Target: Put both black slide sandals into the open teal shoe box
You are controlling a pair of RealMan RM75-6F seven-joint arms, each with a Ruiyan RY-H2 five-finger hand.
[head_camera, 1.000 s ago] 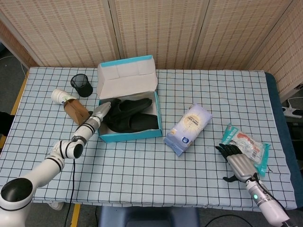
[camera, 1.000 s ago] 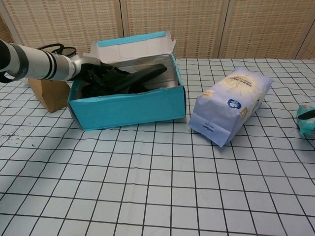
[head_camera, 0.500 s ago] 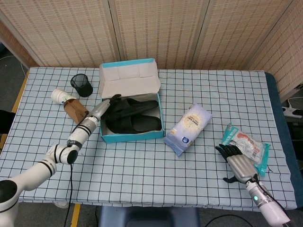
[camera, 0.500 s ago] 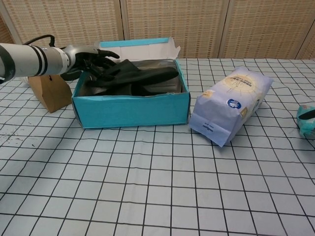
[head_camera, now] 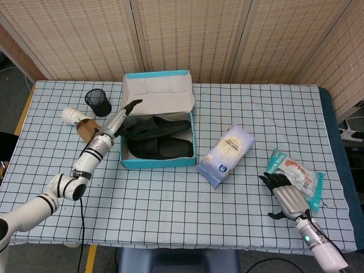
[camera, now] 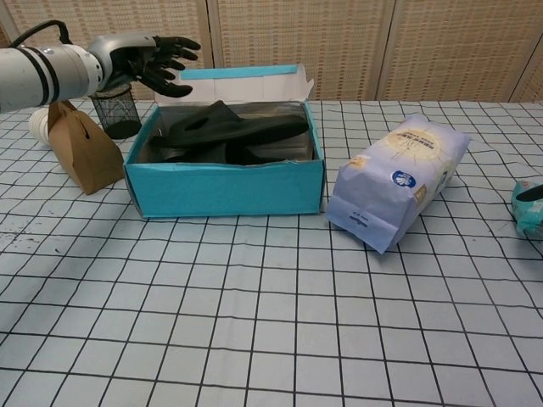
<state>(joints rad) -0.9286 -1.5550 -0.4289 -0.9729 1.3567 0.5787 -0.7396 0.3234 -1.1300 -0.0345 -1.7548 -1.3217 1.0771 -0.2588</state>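
The open teal shoe box (head_camera: 157, 162) (camera: 229, 186) stands left of the table's middle, its lid folded up at the back. Both black slide sandals (head_camera: 159, 137) (camera: 229, 134) lie inside it, one partly over the other. My left hand (head_camera: 126, 111) (camera: 144, 61) hovers above the box's left rim, fingers spread, holding nothing. Near the front right of the table my right hand (head_camera: 282, 195) hovers with its fingers open, beside the snack packet and holding nothing.
A brown paper box (head_camera: 91, 132) (camera: 81, 148), a white cup (head_camera: 74, 115) and a black mesh pen cup (head_camera: 98, 103) (camera: 115, 110) stand left of the shoe box. A white and blue bag (head_camera: 226, 155) (camera: 399, 180) lies to its right, a teal snack packet (head_camera: 296, 176) at far right.
My left hand has let go of the sandals and lifted out of the box with spread fingers. The box shifted slightly right. The right hand stayed still.
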